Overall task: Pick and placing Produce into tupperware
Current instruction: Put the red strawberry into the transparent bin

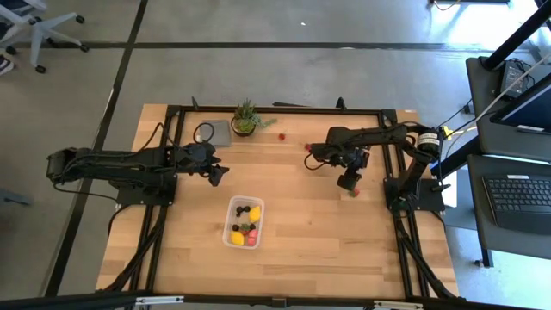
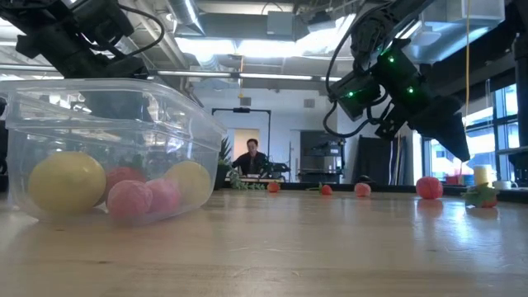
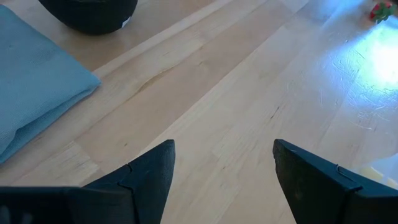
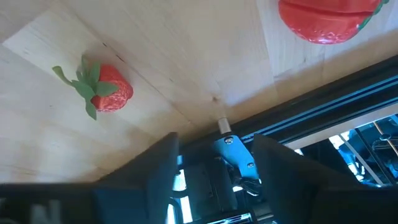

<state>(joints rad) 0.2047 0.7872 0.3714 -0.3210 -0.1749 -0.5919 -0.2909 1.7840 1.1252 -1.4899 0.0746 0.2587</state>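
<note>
Counting two strawberries (image 4: 107,88) near right gripper (image 4: 214,158), fingers apart.

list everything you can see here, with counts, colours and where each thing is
tupperware: one, clear, lidless, middle of the table toward the near edge
produce in the tub: several pieces, yellow, pink-red and dark; exact count unclear
loose red pieces: at least three, along the far edge and by the right gripper
strawberries: two, red with green tops, on the wood in the right wrist view
potted plant: one, green, far edge of the table
grey flat piece: one, beside the plant
table: one, light wood, black frame
person: one, far back in the room
left gripper: open, empty, above the table left of the tub
right gripper: open, empty, near the right edge
</note>
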